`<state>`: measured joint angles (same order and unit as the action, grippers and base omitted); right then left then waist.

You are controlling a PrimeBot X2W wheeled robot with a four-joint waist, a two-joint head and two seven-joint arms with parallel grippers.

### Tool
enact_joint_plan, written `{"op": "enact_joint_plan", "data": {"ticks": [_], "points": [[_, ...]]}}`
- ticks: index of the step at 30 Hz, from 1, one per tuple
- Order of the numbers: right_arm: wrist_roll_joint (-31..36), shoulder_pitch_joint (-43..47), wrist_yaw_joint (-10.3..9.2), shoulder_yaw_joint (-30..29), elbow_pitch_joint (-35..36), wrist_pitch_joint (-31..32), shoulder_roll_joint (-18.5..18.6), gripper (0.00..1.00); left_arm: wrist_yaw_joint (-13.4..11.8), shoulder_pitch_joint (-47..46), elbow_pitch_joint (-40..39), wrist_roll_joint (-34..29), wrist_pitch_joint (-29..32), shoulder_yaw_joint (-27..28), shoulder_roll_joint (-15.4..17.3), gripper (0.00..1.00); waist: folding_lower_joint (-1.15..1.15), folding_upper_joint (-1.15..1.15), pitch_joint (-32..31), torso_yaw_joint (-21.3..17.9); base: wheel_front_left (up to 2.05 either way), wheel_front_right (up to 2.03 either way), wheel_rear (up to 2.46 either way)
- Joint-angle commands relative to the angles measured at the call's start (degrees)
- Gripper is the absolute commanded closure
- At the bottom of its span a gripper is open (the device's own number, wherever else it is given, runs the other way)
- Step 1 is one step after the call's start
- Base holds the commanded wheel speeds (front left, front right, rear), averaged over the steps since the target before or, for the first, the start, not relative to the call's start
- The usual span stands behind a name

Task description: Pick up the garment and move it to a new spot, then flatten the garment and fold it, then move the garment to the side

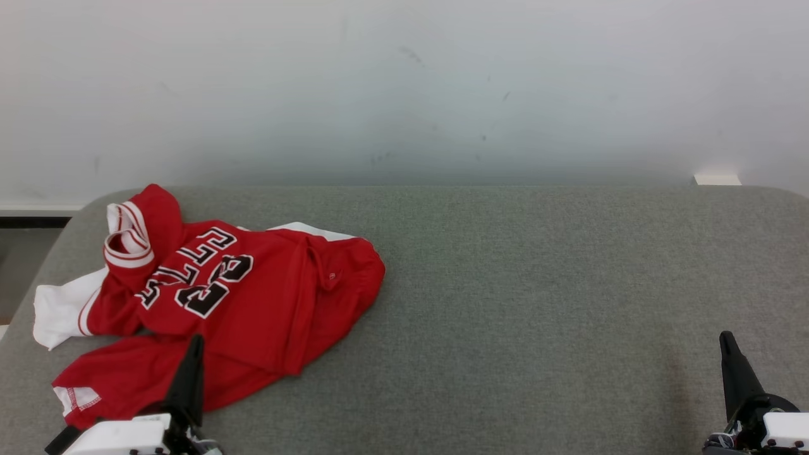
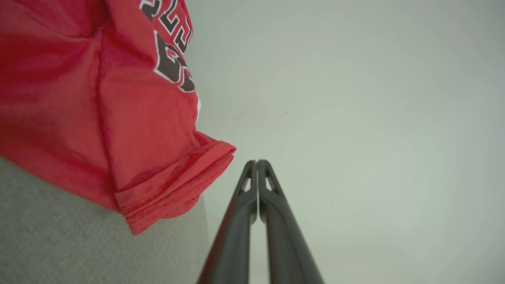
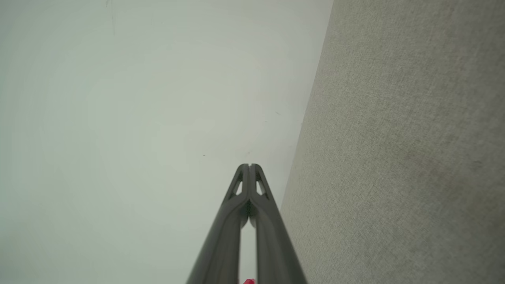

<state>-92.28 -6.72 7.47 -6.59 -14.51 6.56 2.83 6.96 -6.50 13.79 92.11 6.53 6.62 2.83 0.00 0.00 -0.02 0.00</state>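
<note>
Red garment crumpled at table left edge. Left gripper, right gripper both pinched closed, empty. Risk: sleeve slides off edge if snagged.

Grey fabric-covered table, crumpled red garment on its left part.

Bright, soft, even light, faint shadows; wrist views bend at edges, the near garment blurred.
</note>
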Motion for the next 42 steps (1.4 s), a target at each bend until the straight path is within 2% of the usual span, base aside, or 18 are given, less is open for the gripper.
{"op": "enact_joint_plan", "data": {"ticks": [1,4,5,12,21,31,42], "points": [[0.4,-0.5,-0.04,-0.2,0.0,0.2,0.4,1.00,-0.1,-0.5,-0.2,-0.3,0.1,0.0,0.3,1.00,0.00,0.00,0.0,0.0,0.00,0.00,0.00],[0.4,-0.5,-0.04,-0.2,0.0,0.2,0.4,1.00,-0.1,-0.5,-0.2,-0.3,0.1,0.0,0.3,1.00,0.00,0.00,0.0,0.0,0.00,0.00,0.00],[0.0,0.1,0.00,0.0,-0.2,-0.1,0.0,0.00,0.0,0.1,0.2,0.0,0.0,0.0,0.0,0.00,0.00,0.00,0.0,0.0,0.00,0.00,0.00],[1.6,1.3,0.00,0.4,-0.6,-1.6,-0.4,0.00,0.0,0.7,1.2,-1.0,-1.6,-1.6,-0.3,0.00,0.00,0.00,0.0,0.0,0.00,0.00,0.00],[11.0,2.2,0.01,0.5,1.4,-4.1,-0.3,0.00,-0.3,0.5,1.0,-6.8,-4.1,-2.8,-0.2,0.00,0.00,0.00,0.1,0.1,0.00,0.00,0.00],[25.9,2.8,0.01,2.0,4.2,-6.6,0.6,0.00,-1.4,0.4,-0.7,-20.0,-6.6,-4.0,-0.1,0.00,0.00,0.00,0.1,0.2,0.00,0.00,0.00],[37.7,3.0,0.01,3.8,5.2,-9.1,1.7,0.00,-1.8,1.3,-2.5,-36.3,-9.0,-4.5,0.0,0.00,0.00,0.00,0.0,0.3,0.00,0.00,0.00]]}}
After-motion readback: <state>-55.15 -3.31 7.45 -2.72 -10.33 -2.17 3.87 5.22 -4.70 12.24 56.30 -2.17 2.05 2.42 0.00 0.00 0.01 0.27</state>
